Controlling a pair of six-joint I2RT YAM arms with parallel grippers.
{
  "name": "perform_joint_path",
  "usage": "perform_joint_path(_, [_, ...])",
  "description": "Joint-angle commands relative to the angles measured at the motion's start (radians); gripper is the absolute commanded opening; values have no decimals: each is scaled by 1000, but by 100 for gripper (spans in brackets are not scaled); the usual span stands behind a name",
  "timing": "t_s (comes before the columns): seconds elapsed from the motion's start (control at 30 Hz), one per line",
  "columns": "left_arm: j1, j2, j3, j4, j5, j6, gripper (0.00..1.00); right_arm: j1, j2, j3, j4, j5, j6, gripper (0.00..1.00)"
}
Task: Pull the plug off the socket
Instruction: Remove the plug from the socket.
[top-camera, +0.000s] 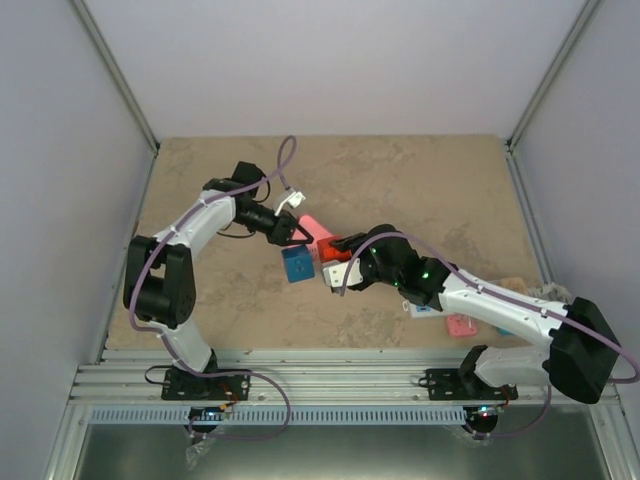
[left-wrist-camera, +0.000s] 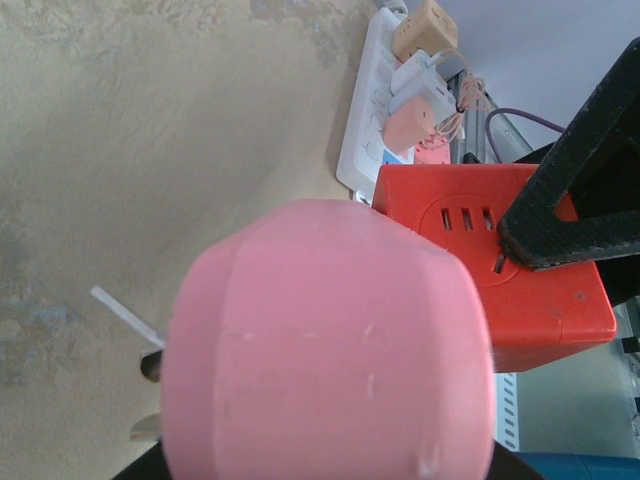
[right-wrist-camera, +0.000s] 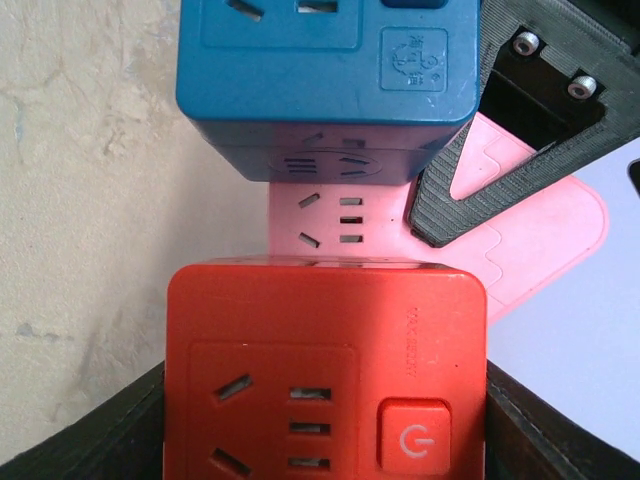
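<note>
Pink block (left-wrist-camera: 325, 350): left tool's (top-camera: 298, 233) pinch; red cube (right-wrist-camera: 325, 330): right tool's (right-wrist-camera: 325, 432) (beige tabletop (top-camera: 420, 180), white walls (top-camera: 330, 60))

The beige, stone-patterned surface (top-camera: 420, 180) carries a long white power strip (left-wrist-camera: 362, 140) toward its near right side, and a thin white sliver (left-wrist-camera: 125, 315) lies flat elsewhere.

We read one sign: a power symbol on the button (right-wrist-camera: 413, 438) of the red cube (right-wrist-camera: 325, 370). Tiny raised print runs along that cube's right edge, too small to read. The blue cube (right-wrist-camera: 325, 90) has a square embossed mark (right-wrist-camera: 418, 55), but we can't make out its figure.
</note>
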Motion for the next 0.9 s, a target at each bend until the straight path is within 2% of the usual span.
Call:
perform_joint_path(0.0, [29, 25, 46, -9, 2, 43, 0, -7, -57, -55, 57, 61, -31, 8])
perform_joint_path(0.2, [33, 36, 53, -25, 3, 51, 0, -6, -60, -75, 91, 84, -41, 8])
perform_joint_path(0.47, [33, -8, 6, 82, -76, -29, 0, -7, -33, -18, -1, 28, 10, 7])
perform_joint_path(0.87, [23, -48, -32, 155, -137, -71, 0, -39, 26, 83, -141, -41, 68, 7])
